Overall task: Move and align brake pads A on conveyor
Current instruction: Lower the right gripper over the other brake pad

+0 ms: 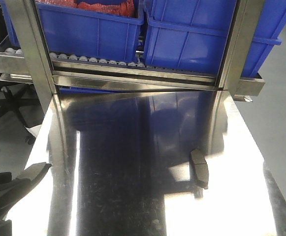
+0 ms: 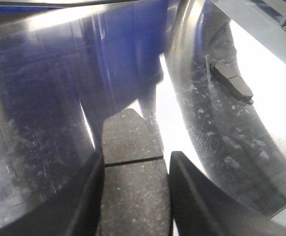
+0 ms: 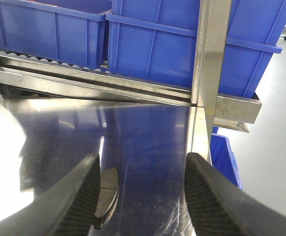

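One brake pad, grey-brown with a centre groove, lies flat on the shiny steel table, right of centre. It also shows as the far brake pad in the left wrist view. My left gripper is shut on a second brake pad, one finger against each long edge. That gripper sits at the table's near left corner. My right gripper is open above the table, and the lying pad is well beyond its left finger.
Two blue bins stand on a roller rack across the back of the table. Steel posts rise at both back corners. An office chair is on the left, and another blue bin is on the floor to the right.
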Tool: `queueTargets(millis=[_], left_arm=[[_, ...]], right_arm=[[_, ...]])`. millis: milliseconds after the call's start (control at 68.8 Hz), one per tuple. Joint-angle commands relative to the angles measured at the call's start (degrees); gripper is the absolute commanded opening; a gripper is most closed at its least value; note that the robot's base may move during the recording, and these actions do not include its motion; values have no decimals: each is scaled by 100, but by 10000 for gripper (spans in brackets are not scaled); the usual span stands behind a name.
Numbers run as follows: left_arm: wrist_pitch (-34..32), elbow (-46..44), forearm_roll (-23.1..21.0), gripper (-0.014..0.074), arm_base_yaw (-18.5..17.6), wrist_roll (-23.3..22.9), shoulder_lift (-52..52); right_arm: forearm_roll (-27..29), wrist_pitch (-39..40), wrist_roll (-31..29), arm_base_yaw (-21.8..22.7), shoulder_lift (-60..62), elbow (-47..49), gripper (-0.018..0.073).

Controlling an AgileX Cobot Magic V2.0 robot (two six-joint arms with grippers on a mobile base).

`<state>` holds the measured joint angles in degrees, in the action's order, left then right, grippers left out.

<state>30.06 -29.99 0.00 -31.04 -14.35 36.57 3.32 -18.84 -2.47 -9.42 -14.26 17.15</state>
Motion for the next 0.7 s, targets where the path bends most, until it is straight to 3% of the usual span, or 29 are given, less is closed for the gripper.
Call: queueTargets(millis=[0, 683], left_arm=[[-533, -164, 0, -8, -29, -42, -16], [-533, -164, 0, -8, -29, -42, -16]], right_arm=[[-20, 412, -29, -3, -55, 157, 370], [-20, 412, -29, -3, -55, 157, 370]])
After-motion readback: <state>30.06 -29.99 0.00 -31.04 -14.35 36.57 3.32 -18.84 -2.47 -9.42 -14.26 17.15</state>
